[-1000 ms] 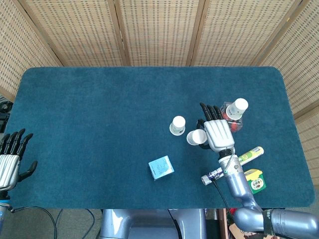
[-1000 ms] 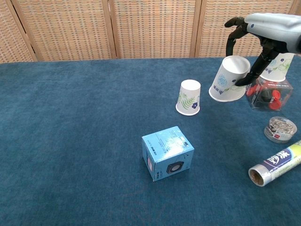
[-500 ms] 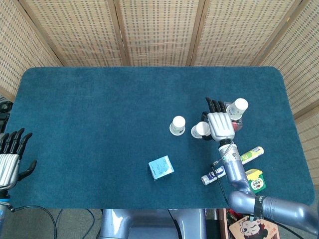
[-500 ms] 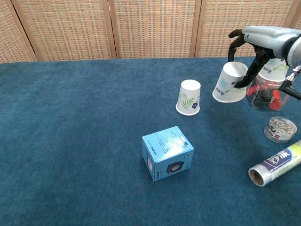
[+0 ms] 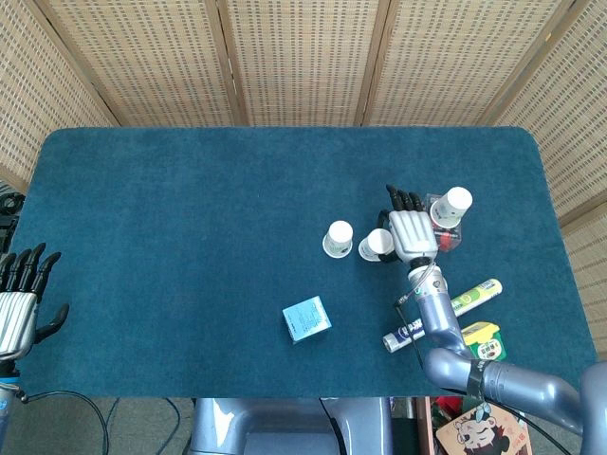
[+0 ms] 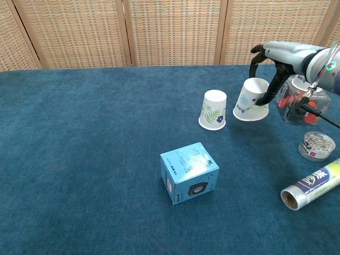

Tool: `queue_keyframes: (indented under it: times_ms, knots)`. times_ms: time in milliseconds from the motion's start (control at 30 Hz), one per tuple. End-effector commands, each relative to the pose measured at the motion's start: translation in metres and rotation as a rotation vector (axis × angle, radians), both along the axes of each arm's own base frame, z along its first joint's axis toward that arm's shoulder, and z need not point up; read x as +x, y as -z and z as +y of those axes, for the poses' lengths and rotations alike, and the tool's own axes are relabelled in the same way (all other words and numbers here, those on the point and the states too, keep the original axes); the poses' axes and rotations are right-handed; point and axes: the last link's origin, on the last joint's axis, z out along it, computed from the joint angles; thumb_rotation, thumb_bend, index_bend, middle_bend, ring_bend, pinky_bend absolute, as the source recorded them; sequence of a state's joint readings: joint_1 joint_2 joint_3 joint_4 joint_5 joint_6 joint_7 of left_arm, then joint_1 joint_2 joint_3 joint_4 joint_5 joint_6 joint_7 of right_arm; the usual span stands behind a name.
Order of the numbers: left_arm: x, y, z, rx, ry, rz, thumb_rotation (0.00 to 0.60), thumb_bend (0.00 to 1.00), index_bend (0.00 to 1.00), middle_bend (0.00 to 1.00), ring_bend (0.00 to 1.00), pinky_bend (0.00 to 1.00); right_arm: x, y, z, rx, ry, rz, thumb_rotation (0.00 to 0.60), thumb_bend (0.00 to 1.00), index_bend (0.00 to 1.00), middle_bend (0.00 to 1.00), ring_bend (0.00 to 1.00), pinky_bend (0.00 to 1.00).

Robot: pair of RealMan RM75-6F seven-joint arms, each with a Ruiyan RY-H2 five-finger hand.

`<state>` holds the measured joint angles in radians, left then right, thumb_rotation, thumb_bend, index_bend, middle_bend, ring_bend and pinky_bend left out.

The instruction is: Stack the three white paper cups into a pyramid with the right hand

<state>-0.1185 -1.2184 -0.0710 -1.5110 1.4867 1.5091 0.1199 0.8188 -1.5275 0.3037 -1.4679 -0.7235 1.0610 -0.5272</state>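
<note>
Right robot hand (image 6: 276, 66) gripping tilted paper cup (image 6: 251, 100) just beside upside-down cup (image 6: 213, 110), third cup (image 5: 453, 204) on clear box, left robot hand (image 5: 17, 294) spread, holding nothing

Two cups (image 6: 214, 109) (image 6: 252, 99) side by side, box (image 6: 189, 172) in front, third cup (image 5: 456, 201) right.

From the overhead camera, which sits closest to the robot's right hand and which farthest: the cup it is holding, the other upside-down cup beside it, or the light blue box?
Measured from the right hand:
1. The held paper cup, in its grip, on its left side.
2. The standing paper cup, just left of the held one.
3. The light blue box, farthest, toward the table's front edge.
</note>
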Motion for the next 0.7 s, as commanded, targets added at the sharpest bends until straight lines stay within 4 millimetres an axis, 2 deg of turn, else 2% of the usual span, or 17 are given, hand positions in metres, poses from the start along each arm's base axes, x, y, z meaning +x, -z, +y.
queue_keyframes:
  times_ms: [33,700]
  knots:
    - [0.000,0.000,0.000,0.000,0.000,0.000,0.600,0.35,0.08,0.00,0.00,0.00,0.001,0.004,-0.003,0.004,0.001,0.001,0.600,0.13,0.53,0.05,0.00,0.00]
    - [0.000,0.002,0.001,-0.005,-0.004,0.006,0.600,0.35,0.08,0.00,0.00,0.00,-0.006,0.021,-0.028,0.012,0.043,0.015,0.600,0.13,0.53,0.05,0.00,0.00]
